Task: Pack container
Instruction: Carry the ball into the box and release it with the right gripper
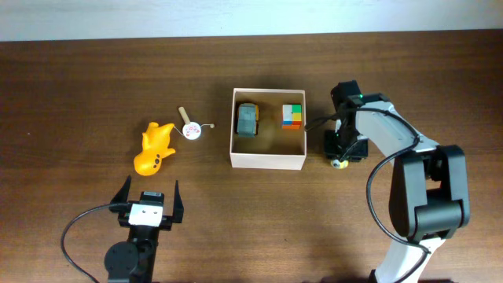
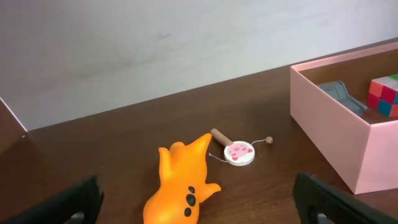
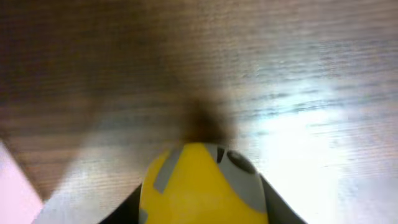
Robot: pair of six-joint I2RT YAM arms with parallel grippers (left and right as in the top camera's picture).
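The container (image 1: pixel 267 161) is a pale pink square box with a tan inside, at the table's middle; it also shows at the right of the left wrist view (image 2: pixel 336 143). Inside lie a grey toy car (image 1: pixel 247 119) and a colour cube (image 1: pixel 292 116). My right gripper (image 1: pixel 344 149) is just right of the box, low at the table, shut on a yellow and grey toy (image 3: pixel 199 186). My left gripper (image 1: pixel 148 192) is open and empty, just in front of an orange toy (image 1: pixel 154 148), which shows between its fingers (image 2: pixel 183 180).
A small round white rattle drum with a wooden handle (image 1: pixel 191 129) lies between the orange toy and the box, also in the left wrist view (image 2: pixel 239 152). The table is dark wood, with a pale wall behind.
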